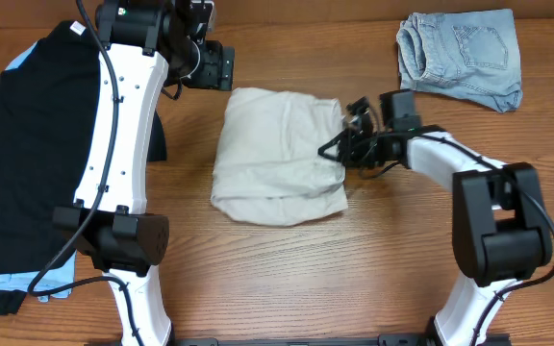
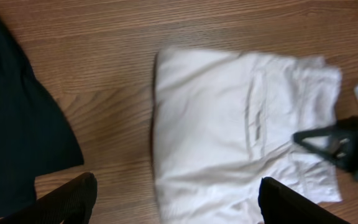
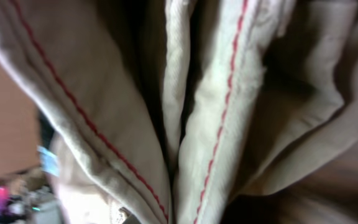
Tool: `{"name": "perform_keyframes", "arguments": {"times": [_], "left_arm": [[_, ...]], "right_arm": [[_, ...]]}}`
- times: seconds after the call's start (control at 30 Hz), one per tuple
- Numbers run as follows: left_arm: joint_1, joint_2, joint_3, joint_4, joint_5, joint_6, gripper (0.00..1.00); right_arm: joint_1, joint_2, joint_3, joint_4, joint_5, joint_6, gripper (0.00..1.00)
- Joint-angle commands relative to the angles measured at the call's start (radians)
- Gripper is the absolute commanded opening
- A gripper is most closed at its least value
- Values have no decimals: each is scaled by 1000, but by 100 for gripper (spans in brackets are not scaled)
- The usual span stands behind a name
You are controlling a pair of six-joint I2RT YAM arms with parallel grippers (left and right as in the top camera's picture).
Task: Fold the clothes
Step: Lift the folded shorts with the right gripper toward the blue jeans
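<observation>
Shorts: the khaki shorts (image 1: 277,154) lay in a loosely folded, rumpled bundle at mid-table, between the two arms.
Right hand: the right gripper (image 1: 335,149) was clamped shut on the bundle's right edge, with seamed layers bunched against its camera.
Left hand: the left gripper (image 1: 214,67) hung above the far-left corner of the bundle, jaws wide, holding nothing.
Surroundings: a black T-shirt (image 1: 27,144) lay at the left, denim shorts (image 1: 460,58) at the far right, and bare wooden table (image 1: 287,279) lay near.
Risk: the pinch probably took several layers, so a pull could drag the whole bundle or open the fold. Nothing pinned the left side.
Hidden: cloth covered the right fingertips, so how many layers they held could not be told. The left arm covered part of the T-shirt.
</observation>
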Motion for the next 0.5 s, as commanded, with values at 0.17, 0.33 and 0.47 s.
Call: {"name": "perform_keyframes", "arguments": {"times": [0.17,0.33,0.47], "left_arm": [[-1,6,-2,6,-16,22,85],[-1,6,-2,6,-48,22,85],[-1,6,-2,6,-49,22,85]], "right_arm": [[-87,-194,119,19,-111,107,4],[-127,-267,168,75,-106,186,4],[-160,-308,193,147,-92,237,4]]}}
